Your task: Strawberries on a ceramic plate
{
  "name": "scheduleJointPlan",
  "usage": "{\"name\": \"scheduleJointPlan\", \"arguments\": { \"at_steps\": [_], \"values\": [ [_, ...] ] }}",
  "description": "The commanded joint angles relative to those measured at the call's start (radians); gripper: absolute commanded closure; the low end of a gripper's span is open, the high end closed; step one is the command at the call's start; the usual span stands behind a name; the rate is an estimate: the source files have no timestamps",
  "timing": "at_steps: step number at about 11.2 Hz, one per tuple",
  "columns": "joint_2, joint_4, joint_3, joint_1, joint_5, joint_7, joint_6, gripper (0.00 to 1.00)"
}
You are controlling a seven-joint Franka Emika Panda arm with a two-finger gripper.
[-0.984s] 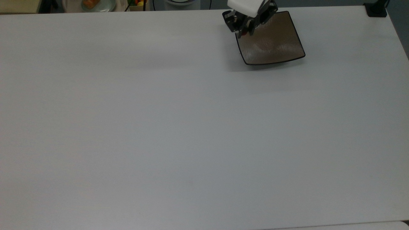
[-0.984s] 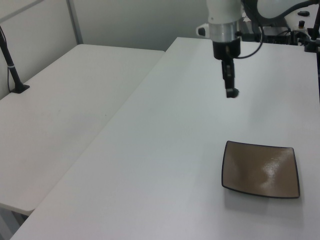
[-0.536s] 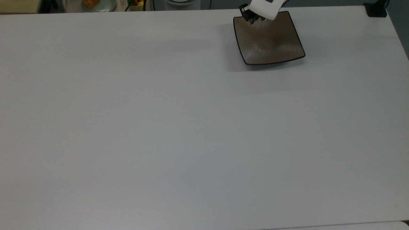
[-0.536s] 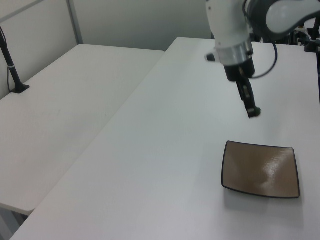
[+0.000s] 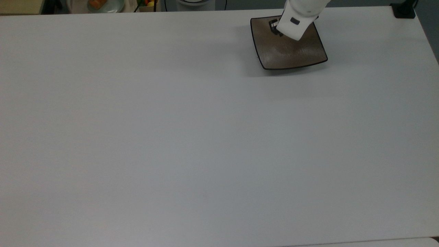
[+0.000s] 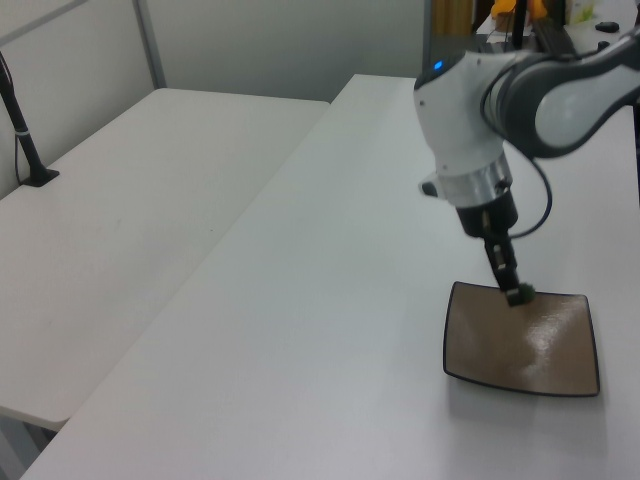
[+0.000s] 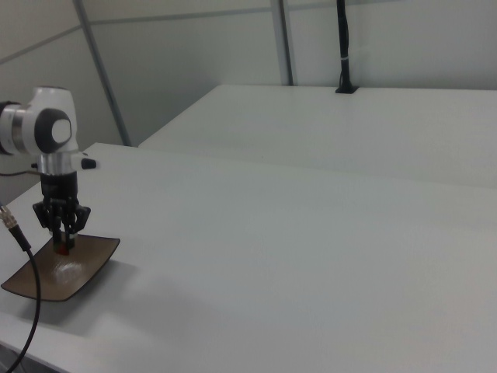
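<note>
1. One strawberry [image 7: 63, 250], pinched between my fingers, and I'm holding it low over the ceramic plate [image 7: 85, 272]. In the right view you can see red just under the fingertips, with the brown surface right below it.

2. My gripper [image 7: 64, 242] is clamped on the berry and points nearly straight down. I judge that makes for a short, clean drop, so the fruit won't roll off.

3. In the left view the green cap [image 6: 520, 294] peeks out at the tip of my gripper [image 6: 513, 290], over the far edge of the ceramic plate [image 6: 500, 350]. Whether the berry already touches the glaze, I can't tell from here.

4. In the top view my white wrist covers most of the hand, with only the dark gripper [image 5: 274, 27] peeking out. It sits over the part of the ceramic plate [image 5: 295, 55] towards the top view's upper edge, not the middle. The upturned corners should still keep the fruit in, I reckon.

5. Everything stands on the white table [image 5: 171, 137], with the plate near one long edge.

6. Next, as I see it: ease down a touch, spread the fingers, and lift straight up.
</note>
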Motion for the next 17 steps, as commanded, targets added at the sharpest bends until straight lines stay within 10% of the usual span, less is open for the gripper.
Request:
{"name": "scheduleJointPlan", "arguments": {
  "at_steps": [1,4,5,7,8,17],
  "values": [
    [0.024,-0.062,-0.009,0.043,0.019,0.078,0.149,0.86],
    [0.056,-0.063,-0.009,0.057,0.018,0.08,0.16,0.8],
    [0.058,-0.062,-0.009,0.055,0.018,0.08,0.16,0.68],
    [0.058,-0.06,-0.009,0.055,0.016,0.082,0.155,0.06],
    [0.057,-0.049,-0.009,0.054,0.016,0.083,0.148,0.0],
    [-0.134,0.151,-0.026,-0.126,-0.039,0.187,-0.071,0.0]
  ]
}}
